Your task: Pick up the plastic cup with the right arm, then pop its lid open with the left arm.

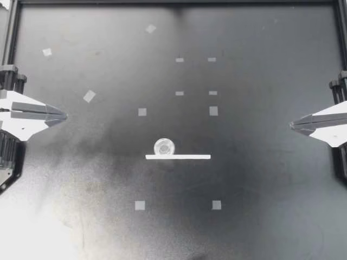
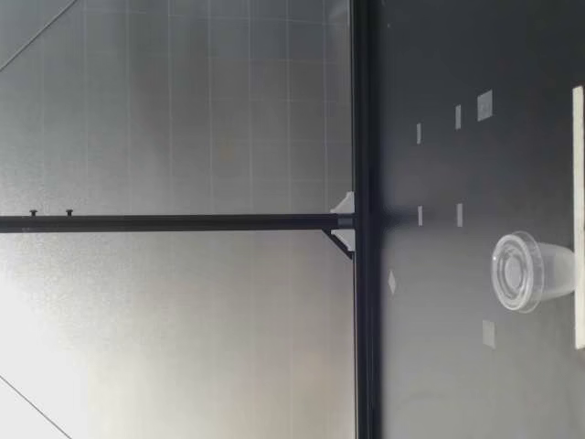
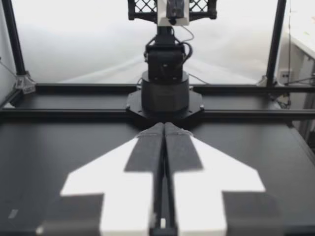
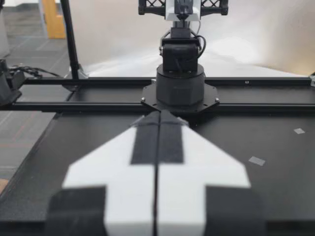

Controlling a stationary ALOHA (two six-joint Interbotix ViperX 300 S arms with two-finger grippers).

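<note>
1. Left gripper (image 1: 64,115): high at the left edge of the table (image 1: 260,233), tip pointing inward. The pincer is closed with the fingers flat together and nothing between them. In the left wrist view the gripper (image 3: 164,125) shows no gap at the tips, and the right arm's base (image 3: 165,93) stands well ahead across the table.
2. Tape squares: small pale patches scattered on the dark surface. One of them (image 1: 89,96) is the mark nearest the left gripper, but still apart from it.
3. Cup (image 1: 164,146): clear plastic with a lid on, near the table's middle and a little left of centre. It is well apart from both grippers. The low view shows the cup (image 2: 530,272) upright with the lid on top.
4. White strip (image 1: 178,157): lies flat, just beside the cup on its near side, and runs off to the right of it. I cannot tell whether the two touch.
5. Right gripper (image 1: 293,125): at the right edge, tip pointing inward. The pincer is closed and empty, and the right wrist view shows the fingers (image 4: 170,142) meeting along their whole length.
</note>
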